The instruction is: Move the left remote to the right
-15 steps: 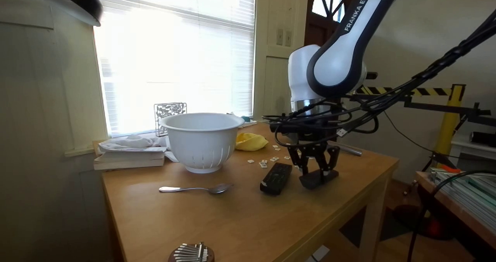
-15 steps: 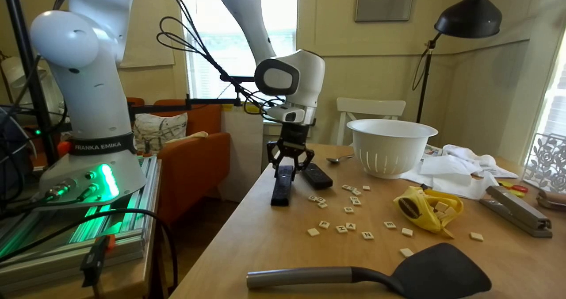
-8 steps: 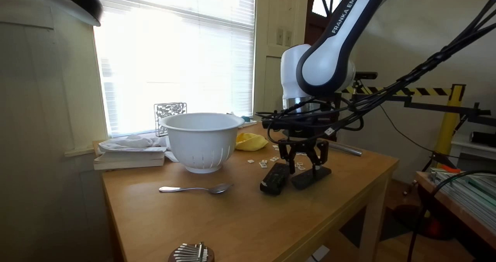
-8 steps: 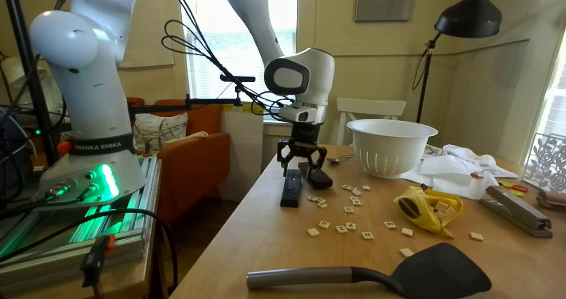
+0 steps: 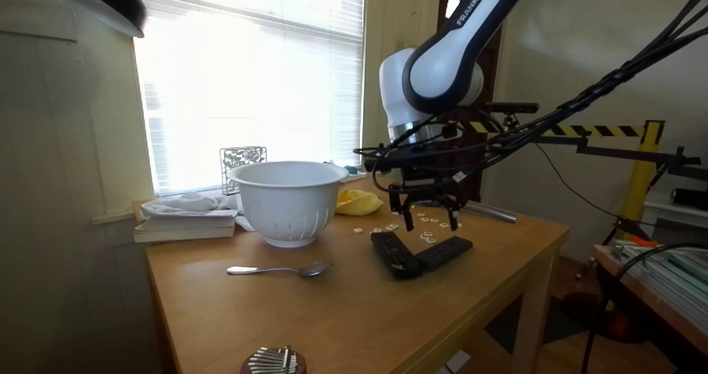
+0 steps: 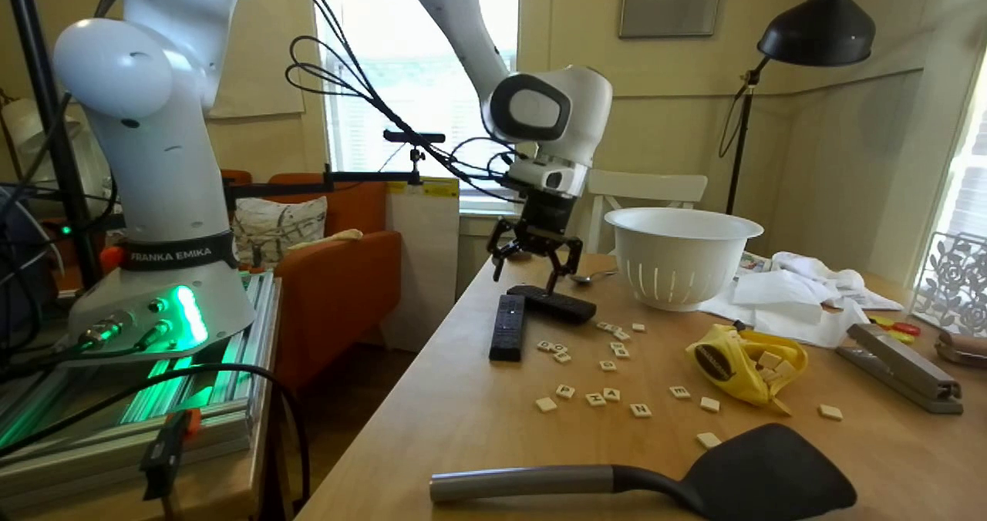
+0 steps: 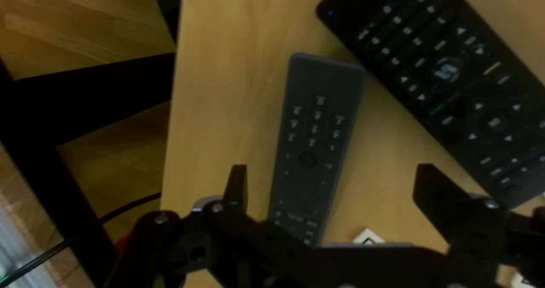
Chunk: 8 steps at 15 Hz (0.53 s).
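The left remote, slim and black with small greyish buttons, lies flat on the table, also in an exterior view as the left remote. In the wrist view the left remote runs lengthwise between my spread fingers, nearer the left one. A wider black remote lies aslant beside it, its edge at or very close to a corner of the slim one. My gripper hangs just above both remotes, holding nothing. In an exterior view one fingertip of my gripper overlaps the wider remote; contact cannot be told.
Several letter tiles are scattered near the remotes. A white colander, a spoon and a yellow pouch stand or lie around. A spatula and a stapler are farther off. The table edge runs close to the slim remote.
A second ago my gripper was on the slim remote. It carried it toward the wider one, opened, let go and rose. The wider remote has swung round as the jaws spread.
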Each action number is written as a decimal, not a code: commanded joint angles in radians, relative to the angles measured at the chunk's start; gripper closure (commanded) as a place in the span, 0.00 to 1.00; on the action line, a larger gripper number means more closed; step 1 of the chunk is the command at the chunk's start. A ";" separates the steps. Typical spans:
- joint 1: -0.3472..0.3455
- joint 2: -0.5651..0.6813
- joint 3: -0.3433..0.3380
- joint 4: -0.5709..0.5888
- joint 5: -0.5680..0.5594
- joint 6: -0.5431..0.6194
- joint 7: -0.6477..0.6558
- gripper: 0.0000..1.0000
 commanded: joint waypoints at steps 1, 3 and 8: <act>0.002 -0.171 -0.006 0.014 -0.122 -0.280 -0.029 0.00; -0.014 -0.264 0.014 0.036 -0.186 -0.431 -0.126 0.00; -0.044 -0.486 0.048 0.054 -0.292 -0.626 -0.382 0.00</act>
